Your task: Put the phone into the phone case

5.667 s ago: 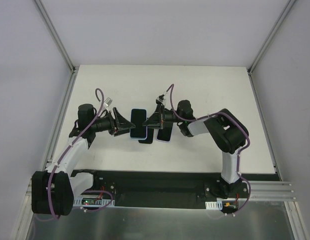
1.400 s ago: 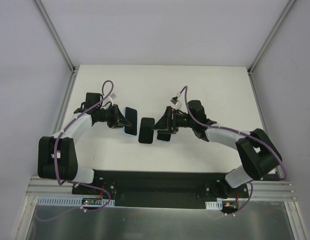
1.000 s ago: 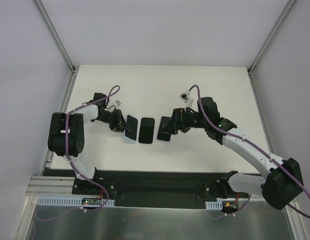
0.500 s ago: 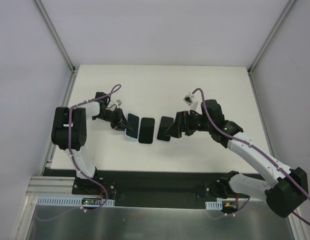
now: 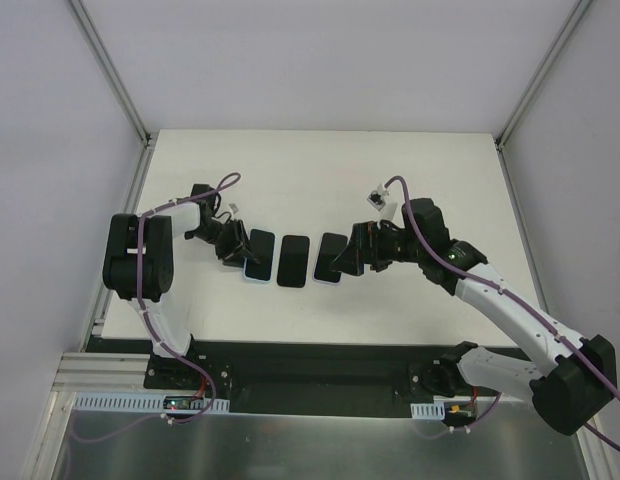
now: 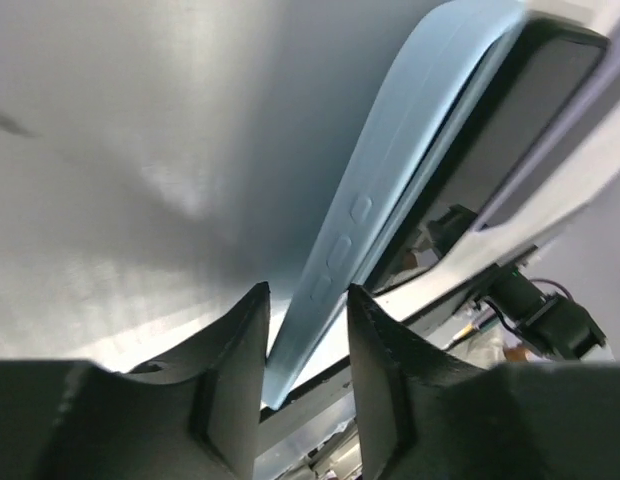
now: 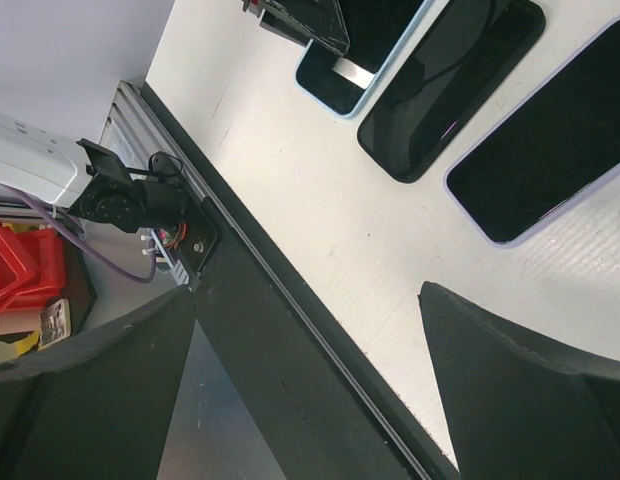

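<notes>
Landmark: black phone (image 5: 292, 260), lying face up mid-desk (image 5: 410, 180).

Left of the black phone: we note the left tool (image 5: 233, 246) low at the desk, at the outer long edge of the light-blue case (image 5: 256, 255). In the left wrist view the case's side, with its buttons, runs up between the two fingers (image 6: 235, 370). The fingers stand a little apart, and a sliver of light shows between the case and one finger, so they are not clamped on it. A dark glossy face sits inside the case's rim. We cannot tell whether the case lies fully flat. The case is just beside the black phone, with a narrow gap between them.

Right of the black phone: a lilac-rimmed handset (image 5: 330, 258) lies face up, just beside it and roughly parallel.

Further right: the right tool (image 5: 347, 262) hangs above the far edge of the lilac-rimmed handset, fingers spread wide, holding nothing.
</notes>
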Motion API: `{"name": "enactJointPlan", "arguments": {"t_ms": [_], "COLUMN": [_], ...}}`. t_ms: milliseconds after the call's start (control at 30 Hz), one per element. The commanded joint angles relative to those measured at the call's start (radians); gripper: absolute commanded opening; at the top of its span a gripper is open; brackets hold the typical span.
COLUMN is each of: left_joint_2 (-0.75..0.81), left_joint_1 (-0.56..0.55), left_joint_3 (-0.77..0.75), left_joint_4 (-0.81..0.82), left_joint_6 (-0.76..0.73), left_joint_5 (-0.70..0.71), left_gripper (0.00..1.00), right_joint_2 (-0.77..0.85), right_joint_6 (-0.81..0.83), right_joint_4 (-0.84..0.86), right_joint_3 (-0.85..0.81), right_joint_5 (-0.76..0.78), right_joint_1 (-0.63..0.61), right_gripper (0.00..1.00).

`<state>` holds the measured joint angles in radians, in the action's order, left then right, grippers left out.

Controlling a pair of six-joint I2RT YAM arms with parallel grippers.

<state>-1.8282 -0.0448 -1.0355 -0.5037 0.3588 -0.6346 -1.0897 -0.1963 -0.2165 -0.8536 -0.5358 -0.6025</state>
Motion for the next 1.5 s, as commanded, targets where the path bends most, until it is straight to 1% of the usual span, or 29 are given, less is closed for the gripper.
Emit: {"name": "enactJointPlan", "arguments": {"t_ms": [0, 67, 100, 167, 200, 300, 400, 500, 533, 567, 667, 767, 967, 1200, 1467], "left_joint_2": [0.026, 0.055, 0.066, 0.099, 0.112, 0.167, 0.207, 0.216, 0.210, 0.205, 0.179, 0.159, 0.087, -0.014, -0.057], "left_joint_1": [0.011, 0.010, 0.011, 0.011, 0.011, 0.011, -0.009, -0.053, -0.061, -0.069, -0.084, -0.101, -0.119, -0.147, -0.162], "left_joint_3": [-0.021, -0.034, -0.040, -0.060, -0.066, -0.084, -0.103, -0.126, -0.130, -0.133, -0.135, -0.126, -0.120, -0.175, -0.146], "left_joint_4": [-0.076, -0.087, -0.097, -0.111, -0.124, -0.127, -0.121, -0.110, -0.104, -0.098, -0.079, -0.050, 0.022, 0.047, 0.047], "left_joint_6": [0.006, 0.009, 0.009, 0.009, 0.009, 0.008, -0.007, -0.014, -0.012, -0.005, 0.008, 0.009, 0.029, 0.029, 0.032], "left_joint_5": [0.165, 0.193, 0.203, 0.234, 0.245, 0.274, 0.256, 0.224, 0.217, 0.214, 0.184, 0.173, 0.127, 0.138, 0.182], "left_gripper": [0.38, 0.43, 0.48, 0.52, 0.57, 0.61, 0.56, 0.41, 0.29, 0.24, 0.12, 0.06, 0.03, 0.04, 0.06], "right_joint_2": [0.013, 0.017, 0.020, 0.024, 0.027, 0.040, 0.051, 0.054, 0.056, 0.057, 0.059, 0.059, 0.079, 0.083, 0.094], "right_joint_6": [0.031, 0.032, 0.034, 0.037, 0.038, 0.040, 0.046, 0.049, 0.049, 0.051, 0.049, 0.047, 0.052, 0.054, 0.061], "right_joint_4": [-0.040, -0.067, -0.076, -0.113, -0.125, -0.176, -0.218, -0.231, -0.231, -0.231, -0.234, -0.253, -0.265, -0.273, -0.285], "right_joint_3": [-0.061, -0.064, -0.065, -0.071, -0.076, -0.087, -0.093, -0.104, -0.104, -0.104, -0.104, -0.105, -0.098, -0.099, -0.098], "right_joint_5": [0.042, 0.068, 0.089, 0.114, 0.140, 0.193, 0.227, 0.227, 0.227, 0.226, 0.226, 0.250, 0.261, 0.272, 0.287], "right_joint_1": [0.000, -0.002, 0.000, 0.000, 0.000, 0.000, 0.000, 0.001, 0.000, 0.000, 0.000, 0.000, 0.000, 0.000, 0.000], "right_gripper": [0.96, 0.96, 0.96, 0.96, 0.96, 0.96, 0.96, 0.96, 0.96, 0.96, 0.96, 0.96, 0.96, 0.96, 0.96]}}
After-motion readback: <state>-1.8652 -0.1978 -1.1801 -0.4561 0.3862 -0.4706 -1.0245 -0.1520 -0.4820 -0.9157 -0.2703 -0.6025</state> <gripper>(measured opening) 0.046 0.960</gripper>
